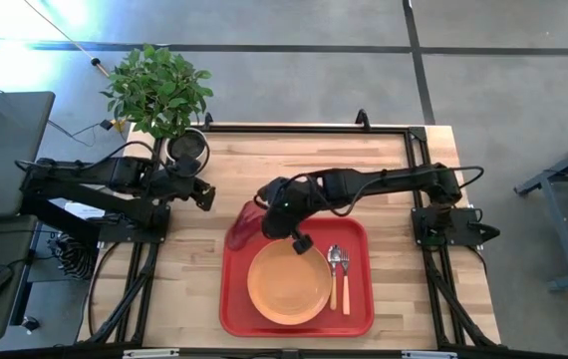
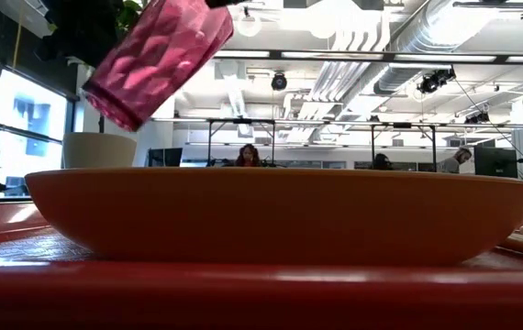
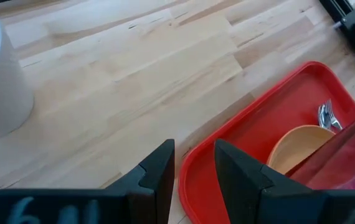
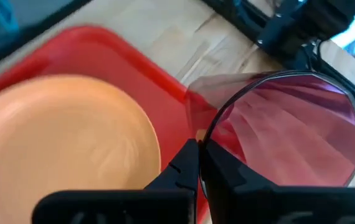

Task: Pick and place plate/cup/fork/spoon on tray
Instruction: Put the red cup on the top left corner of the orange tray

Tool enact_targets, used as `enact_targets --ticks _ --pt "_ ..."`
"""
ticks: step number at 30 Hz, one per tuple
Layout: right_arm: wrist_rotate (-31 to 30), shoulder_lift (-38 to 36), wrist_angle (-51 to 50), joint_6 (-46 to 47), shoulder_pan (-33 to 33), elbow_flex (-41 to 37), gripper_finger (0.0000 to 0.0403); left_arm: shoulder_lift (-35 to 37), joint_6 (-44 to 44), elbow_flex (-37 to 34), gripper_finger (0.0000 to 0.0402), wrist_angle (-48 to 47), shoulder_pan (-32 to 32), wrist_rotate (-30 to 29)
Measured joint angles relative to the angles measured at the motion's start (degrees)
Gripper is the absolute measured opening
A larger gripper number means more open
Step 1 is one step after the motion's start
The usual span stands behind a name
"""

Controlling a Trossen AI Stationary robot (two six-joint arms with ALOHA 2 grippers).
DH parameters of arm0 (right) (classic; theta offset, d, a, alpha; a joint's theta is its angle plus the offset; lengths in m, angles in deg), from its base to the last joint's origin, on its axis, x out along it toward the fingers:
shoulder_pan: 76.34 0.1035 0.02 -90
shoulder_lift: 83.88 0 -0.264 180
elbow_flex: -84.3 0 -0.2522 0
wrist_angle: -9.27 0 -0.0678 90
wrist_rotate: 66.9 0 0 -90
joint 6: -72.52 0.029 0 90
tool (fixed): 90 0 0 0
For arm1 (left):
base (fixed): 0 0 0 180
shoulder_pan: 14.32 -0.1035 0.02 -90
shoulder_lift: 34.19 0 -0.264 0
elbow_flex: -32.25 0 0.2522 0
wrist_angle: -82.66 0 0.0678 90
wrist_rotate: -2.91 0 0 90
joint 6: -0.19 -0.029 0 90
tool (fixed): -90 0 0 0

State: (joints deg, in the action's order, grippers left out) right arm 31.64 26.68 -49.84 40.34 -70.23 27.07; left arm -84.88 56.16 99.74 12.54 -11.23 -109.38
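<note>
Overhead, the right gripper (image 1: pixel 286 221) partly hides the tilted cup (image 1: pixel 244 225).

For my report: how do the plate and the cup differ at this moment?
The plate lies flat on the tray; the cup hangs tilted in the right gripper, above the tray's edge. The plate is opaque orange and shallow; the cup is translucent dark red and tall.

Open-plan room, exposed ceiling ducts (image 2: pixel 399 41)
</note>
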Motion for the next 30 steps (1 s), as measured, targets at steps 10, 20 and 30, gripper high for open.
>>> enact_targets --ticks 10,20,30 --pt "-2.6 3.9 -1.7 -15.9 1.2 0.0 0.0 0.0 4.3 0.0 0.0103 0.0 -1.7 0.5" --pt "-8.8 6.3 -3.7 -24.0 4.1 0.0 0.0 -0.2 6.5 0.0 0.0103 0.0 -1.7 0.3" --pt "-10.0 7.8 -5.5 -24.9 4.0 0.0 0.0 -0.2 6.6 0.0 0.0103 0.0 -1.7 0.2"
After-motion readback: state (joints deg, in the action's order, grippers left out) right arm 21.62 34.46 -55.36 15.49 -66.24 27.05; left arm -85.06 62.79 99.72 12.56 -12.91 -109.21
